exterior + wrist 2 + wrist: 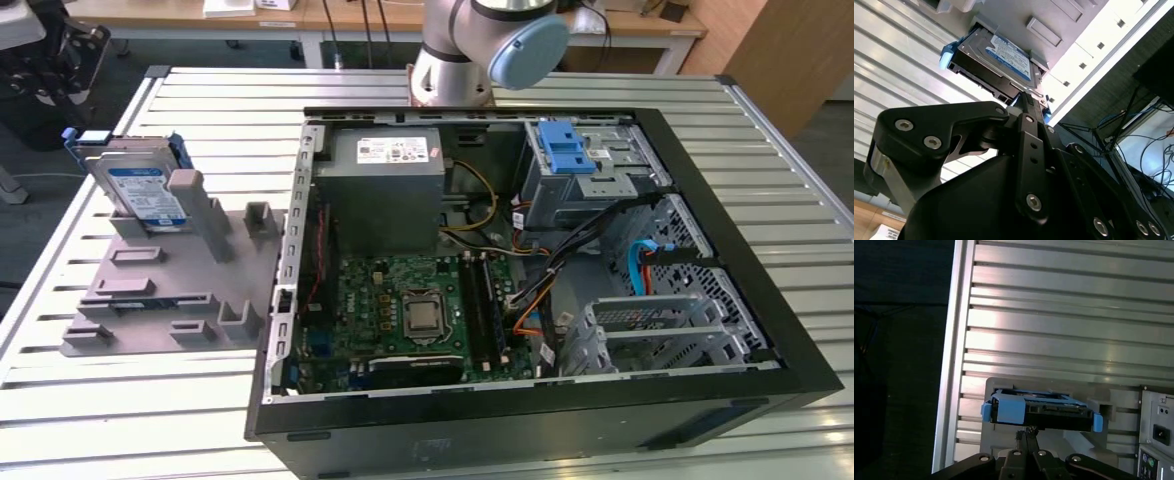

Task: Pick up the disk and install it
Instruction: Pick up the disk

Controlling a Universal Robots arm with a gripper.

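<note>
1. In both wrist views the gripper [1027, 432] is closest to the camera. Its two dark fingers are pressed together into a narrow tip and pinch nothing.
2. Just past that tip is the disk [1041, 412], seen edge-on with the corners of its blue bracket at either end. The tip lines up with the disk's near edge, but whether they touch cannot be told.
3. In the exterior view the disk stands upright in a slot of a grey holder plate [160, 290]. The plate lies on a slatted metal table [120, 410], at the exterior view's left of an open computer case [534, 425]. The disk is not yet picked up.
4. Farther off, inside the case, a grey drive cage [587, 160] with a blue latch sits in the far corner beside the power supply [387, 190]. Loose cables [587, 250] run just below the cage.
5. Risk, as a judgement: with the fingers together, any descent would strike the disk's top edge rather than straddle it.
6. An off-centre grip could cock the disk in its slot, or let the smooth bracket slip.
7. The cables near the cage could snag a carried disk.
</note>
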